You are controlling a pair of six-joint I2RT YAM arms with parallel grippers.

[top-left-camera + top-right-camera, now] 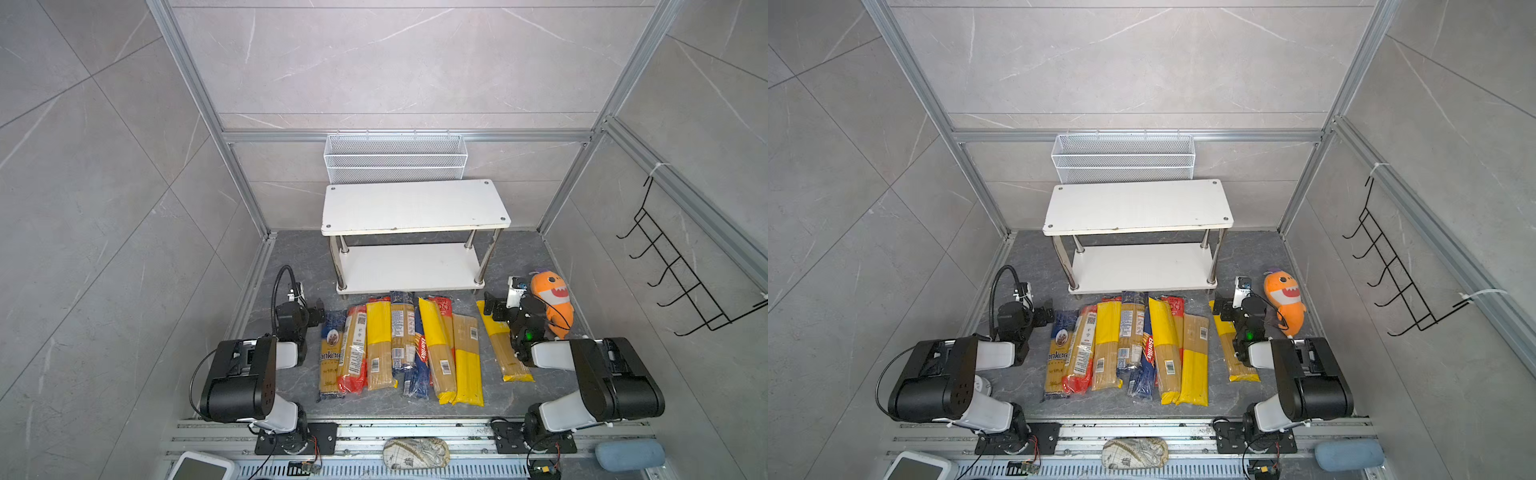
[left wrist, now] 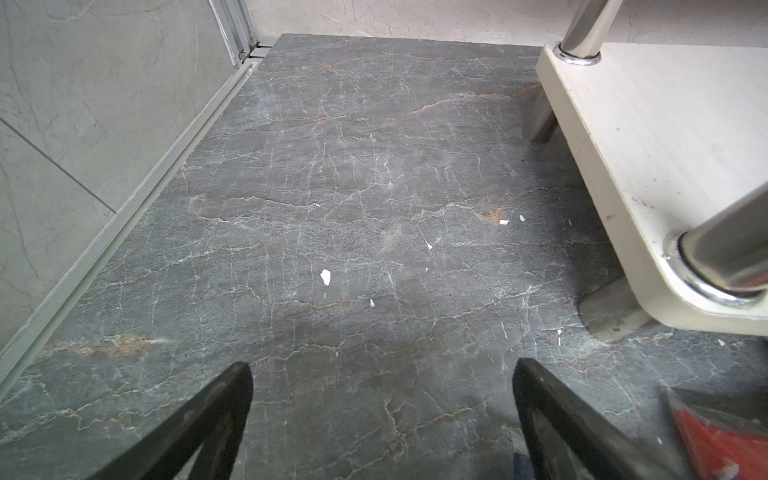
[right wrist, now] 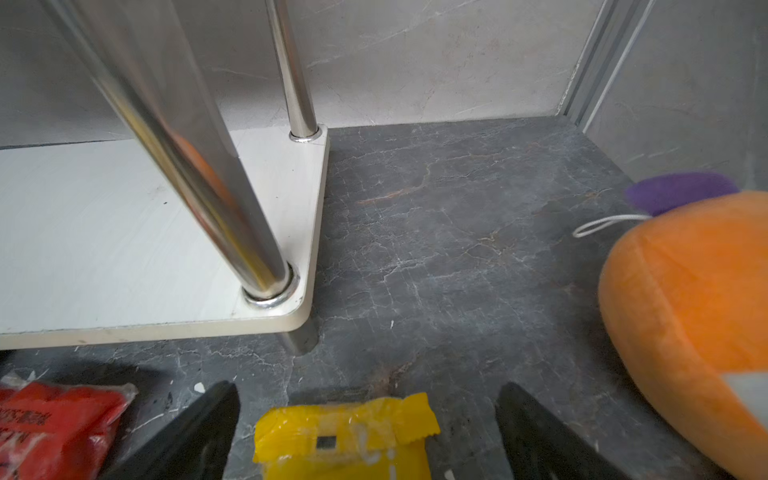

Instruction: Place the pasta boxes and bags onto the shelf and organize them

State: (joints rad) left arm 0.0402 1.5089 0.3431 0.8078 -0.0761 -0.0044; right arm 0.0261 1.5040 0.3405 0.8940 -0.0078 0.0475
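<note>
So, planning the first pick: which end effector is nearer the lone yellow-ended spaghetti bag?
Right: right end effector over the yellow-ended spaghetti bag; left end effector beyond the other packs.

Robot lab cell: aluminium frame (image 1: 270, 136), stone-look wall panels (image 1: 395, 62), mounting rail (image 1: 415, 430)

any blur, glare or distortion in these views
Both top views: wide-angle bend, frame posts splay outward, even light. Right wrist view: the near chrome leg is blurred and mirrors orange from the plush toy. Left wrist view: floor sharp, left gripper soft at the edge.

Glossy plastic pasta bags (image 1: 467, 365), matt white shelf (image 1: 415, 208), polished chrome legs (image 3: 199, 166), plush toy (image 1: 550, 295)
</note>
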